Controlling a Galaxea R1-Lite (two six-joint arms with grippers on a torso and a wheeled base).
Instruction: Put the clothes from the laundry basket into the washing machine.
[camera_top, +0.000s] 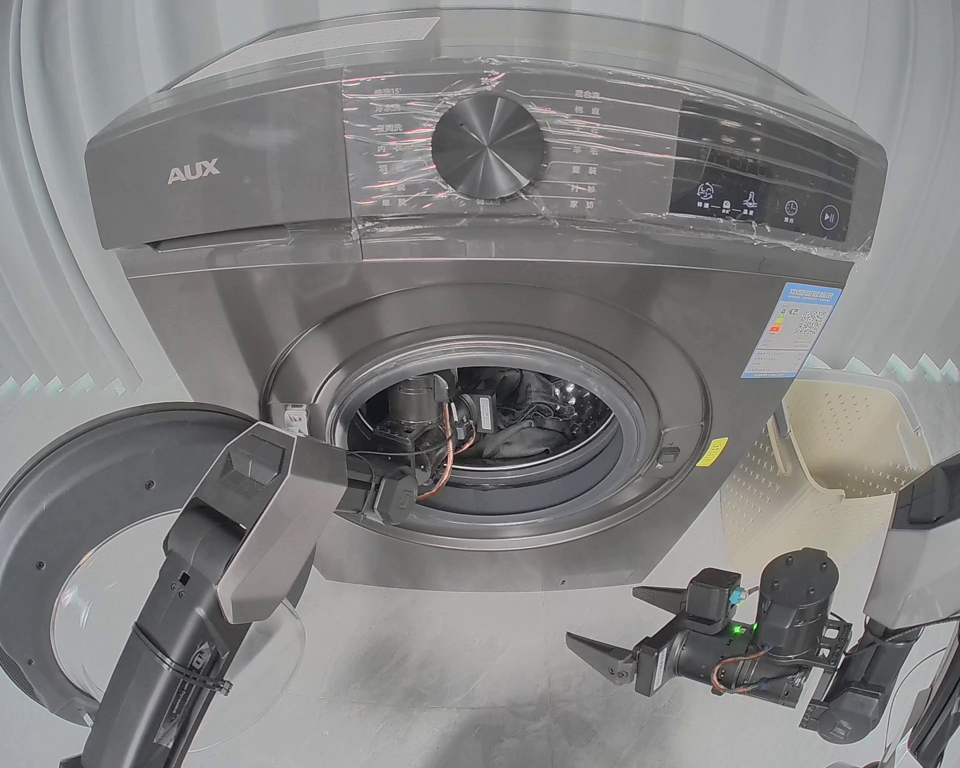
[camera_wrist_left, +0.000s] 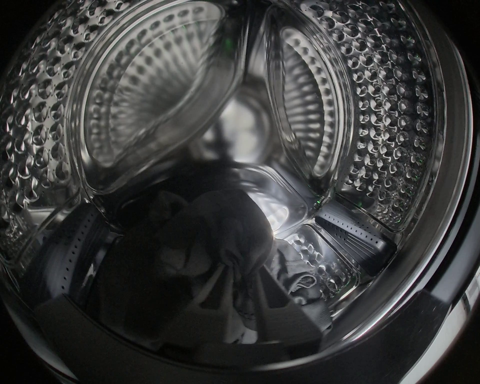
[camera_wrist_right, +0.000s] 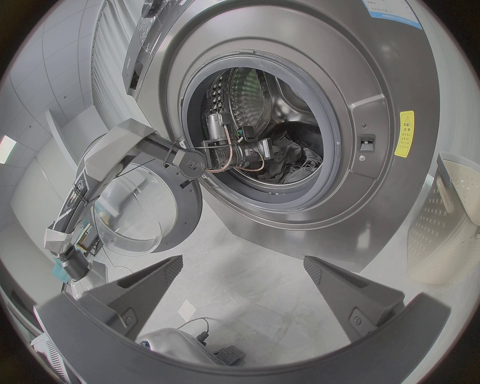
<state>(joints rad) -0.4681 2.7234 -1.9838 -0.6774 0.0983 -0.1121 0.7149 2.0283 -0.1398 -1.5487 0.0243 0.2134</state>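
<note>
The washing machine (camera_top: 480, 300) stands with its round opening uncovered. Dark clothes (camera_top: 530, 410) lie in a heap at the bottom of the steel drum (camera_wrist_left: 390, 125). My left arm reaches through the opening, and the left gripper (camera_top: 480, 410) is inside the drum just above the heap. In the left wrist view the left gripper (camera_wrist_left: 175, 310) has its dim fingers nearly closed, with the dark clothes (camera_wrist_left: 215, 240) bunched beyond them. My right gripper (camera_top: 603, 615) hangs open and empty above the floor in front of the machine, lower right. The cream laundry basket (camera_top: 850, 450) stands to the machine's right.
The machine's door (camera_top: 80, 520) is swung fully open to the left, beside my left arm. The grey floor (camera_top: 450, 660) spreads in front of the machine. In the right wrist view, the basket (camera_wrist_right: 450, 225) is close to the machine's front corner.
</note>
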